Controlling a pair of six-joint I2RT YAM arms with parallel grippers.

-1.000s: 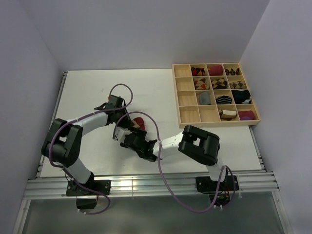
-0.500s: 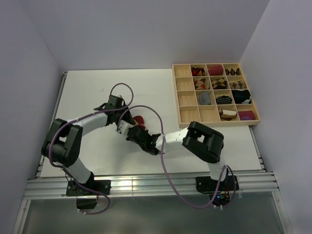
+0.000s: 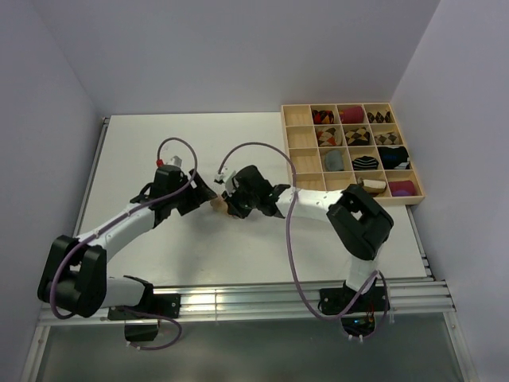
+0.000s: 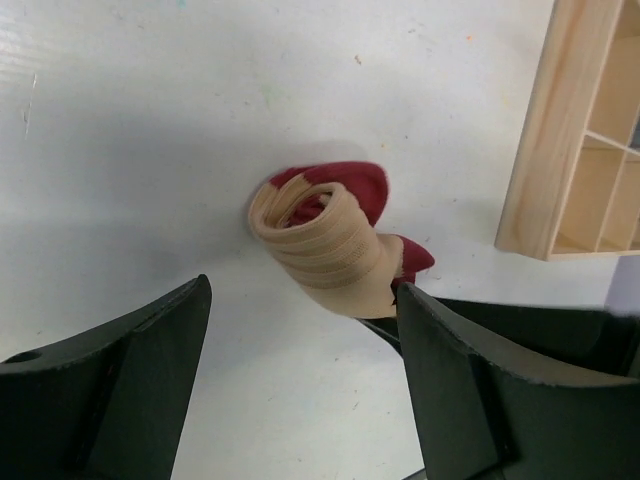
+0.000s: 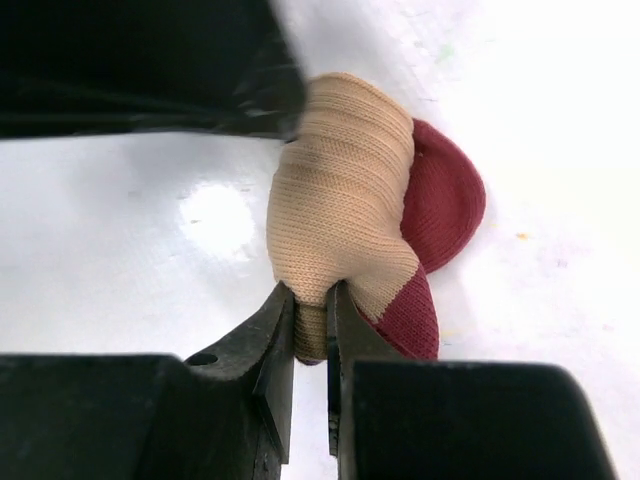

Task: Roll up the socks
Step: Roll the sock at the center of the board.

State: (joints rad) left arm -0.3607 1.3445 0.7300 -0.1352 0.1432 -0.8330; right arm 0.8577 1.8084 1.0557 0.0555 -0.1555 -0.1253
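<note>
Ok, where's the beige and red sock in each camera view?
Top external: the beige sock, mid-table, a sliver between the left hand and the right hand.
Left wrist: centre frame, rolled up.
Right wrist: centre frame, its end pinched by the right hand.
Shared landmark: the wooden tray, right of the sock in top and left wrist views.

Bare desk [image 3: 135, 151] lies open to the left of the arms and beyond them, up to the walls that close three sides. On the right, the wooden tray [image 3: 288, 159] blocks the far corner. Its raised rim stands near the beige sock [image 4: 325, 245] but apart from it. Mid-desk is crowded: the left gripper [image 3: 203, 193] and right gripper [image 5: 311, 305] meet nose to nose at the sock. The left jaws stand wide, one finger close against the sock and the other clear of it. The right jaws pinch its edge. Purple cables [image 3: 253, 146] arch above both wrists.
</note>
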